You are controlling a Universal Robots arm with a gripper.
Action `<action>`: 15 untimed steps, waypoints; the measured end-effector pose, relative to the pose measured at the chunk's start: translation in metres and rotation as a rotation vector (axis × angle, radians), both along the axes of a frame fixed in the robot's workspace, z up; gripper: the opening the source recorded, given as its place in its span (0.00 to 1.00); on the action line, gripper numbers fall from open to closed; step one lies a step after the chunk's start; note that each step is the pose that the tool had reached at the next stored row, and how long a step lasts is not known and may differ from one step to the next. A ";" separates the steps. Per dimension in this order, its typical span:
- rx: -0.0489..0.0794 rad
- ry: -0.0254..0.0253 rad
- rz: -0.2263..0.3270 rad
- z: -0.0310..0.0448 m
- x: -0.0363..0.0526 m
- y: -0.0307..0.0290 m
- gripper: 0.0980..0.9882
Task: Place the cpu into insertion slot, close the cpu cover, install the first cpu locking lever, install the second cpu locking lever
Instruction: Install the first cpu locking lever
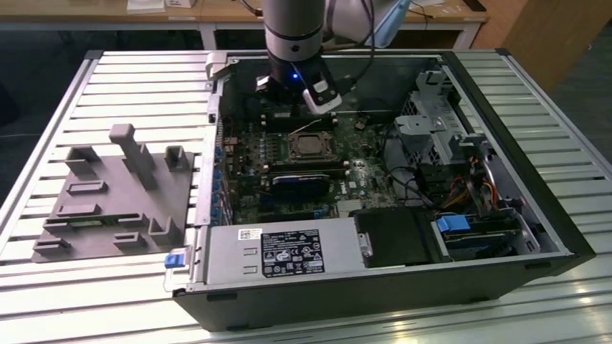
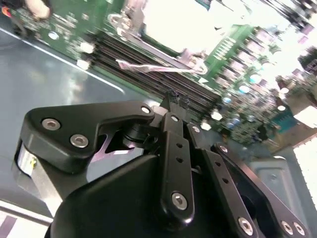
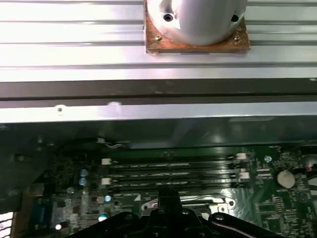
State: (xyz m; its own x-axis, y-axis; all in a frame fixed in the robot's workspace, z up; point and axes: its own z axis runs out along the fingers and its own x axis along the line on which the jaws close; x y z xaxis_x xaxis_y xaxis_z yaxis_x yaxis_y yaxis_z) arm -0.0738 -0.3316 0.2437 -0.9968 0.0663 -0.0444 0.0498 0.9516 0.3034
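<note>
Grey plastic fixture (image 1: pixel 115 193) sits on the slatted table (image 1: pixel 143 79) at the exterior view's left, well apart from the work. Next comes the open case (image 1: pixel 215 129), whose wall stands between the fixture and the green board (image 1: pixel 373 172).

Inside, the gripper (image 1: pixel 285 99) hangs near the case's far wall, above the memory slots (image 3: pixel 171 173). In the second wrist view its fingertips (image 2: pixel 171 101) look drawn together, with nothing seen between them.

The socket (image 1: pixel 312 146) lies from the fingers toward the power supply (image 1: pixel 277 251), just past the memory slots. Its centre reads dark in the exterior view and washes out bright in the second wrist view. I cannot tell whether the cpu sits in it.

A thin wire lever (image 2: pixel 158 67) runs along the socket edge nearest the fingers. Its long axis is parallel to the memory slots, so it lies square across the line from fingers to socket. It looks lifted off the board, though that is a judgement.

Above the socket the way looks open. To the exterior view's right, the drive cage (image 1: pixel 440 122) and loose cables (image 1: pixel 411 190) crowd the board's edge, so there is less room on that side.
</note>
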 end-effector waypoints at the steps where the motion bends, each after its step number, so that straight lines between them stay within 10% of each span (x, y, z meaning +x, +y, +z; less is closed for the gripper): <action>1: 0.000 0.0001 0.000 0.0000 0.0039 0.0000 0.00; 8: -0.001 -0.0008 0.000 -0.0012 0.0218 0.0000 0.00; 15: -0.002 -0.0429 0.000 -0.0059 0.0217 0.0000 0.00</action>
State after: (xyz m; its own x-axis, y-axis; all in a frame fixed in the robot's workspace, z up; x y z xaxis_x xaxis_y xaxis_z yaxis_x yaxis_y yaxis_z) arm -0.0521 -0.3315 0.2377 -0.9940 0.0663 -0.0872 0.0369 0.9521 0.3036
